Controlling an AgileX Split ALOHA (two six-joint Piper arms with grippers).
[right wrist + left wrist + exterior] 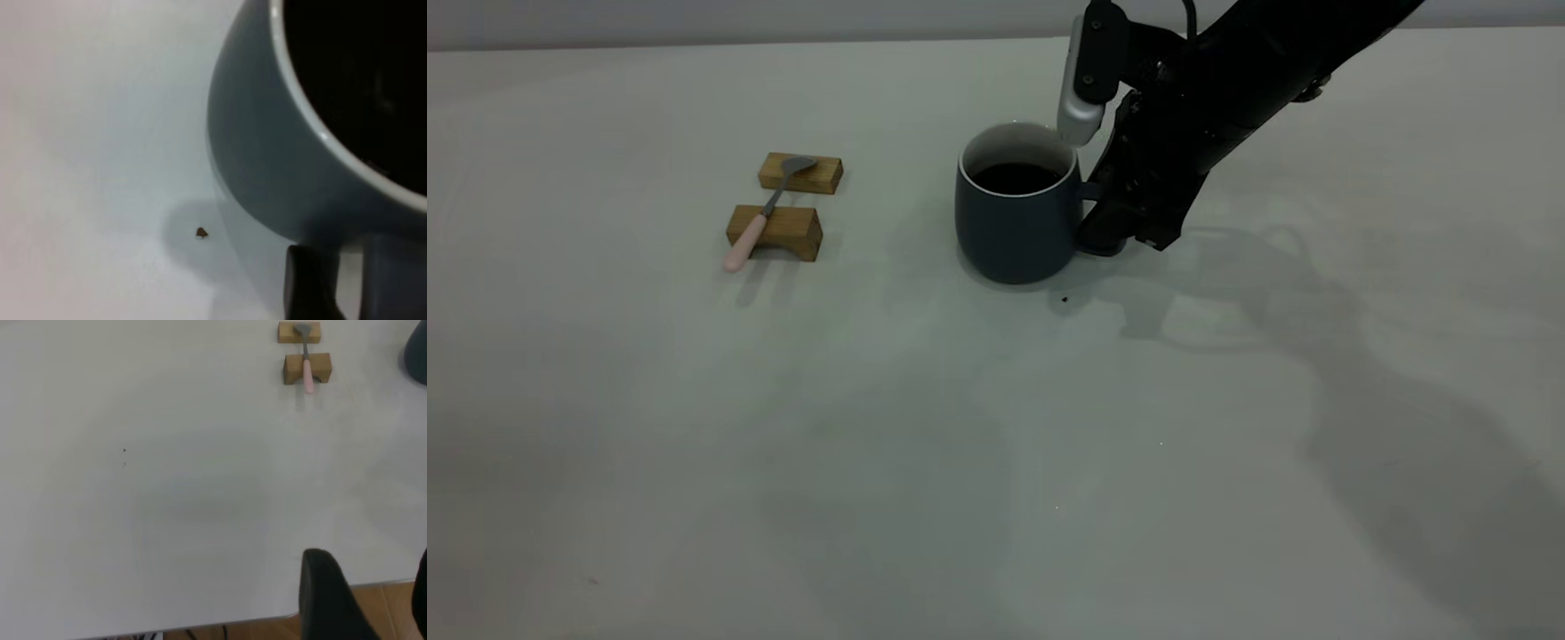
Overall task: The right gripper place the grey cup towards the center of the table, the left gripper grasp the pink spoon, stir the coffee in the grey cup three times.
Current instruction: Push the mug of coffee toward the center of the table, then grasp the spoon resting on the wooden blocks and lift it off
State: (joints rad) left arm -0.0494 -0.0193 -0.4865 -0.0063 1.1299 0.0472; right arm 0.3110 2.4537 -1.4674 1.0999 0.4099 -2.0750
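Pale grey-white table (pixel 694 462), matte, a few dark specks; one small brown crumb (pixel 201 233) lies just beside the cup's base. Grey cup (pixel 1016 220) stands upright near mid-table: rounded dark blue-grey body, widest low down, white rim and interior, loop handle turned toward my right arm. Coffee (pixel 1016 178) inside is dark brown-black, flat and glossy, sitting well below the rim. My right gripper (pixel 1116 227) is down at the handle, black fingers (pixel 308 283) close against it; I cannot tell whether they clamp it or stand apart. Pink spoon (pixel 763 213) rests across 2 brown wooden blocks (pixel 775 233), well apart from the cup; grey bowl on the far block, pale pink handle overhanging the near one. My left gripper (pixel 370 600) hangs over the table edge, fingers spread, holding nothing.
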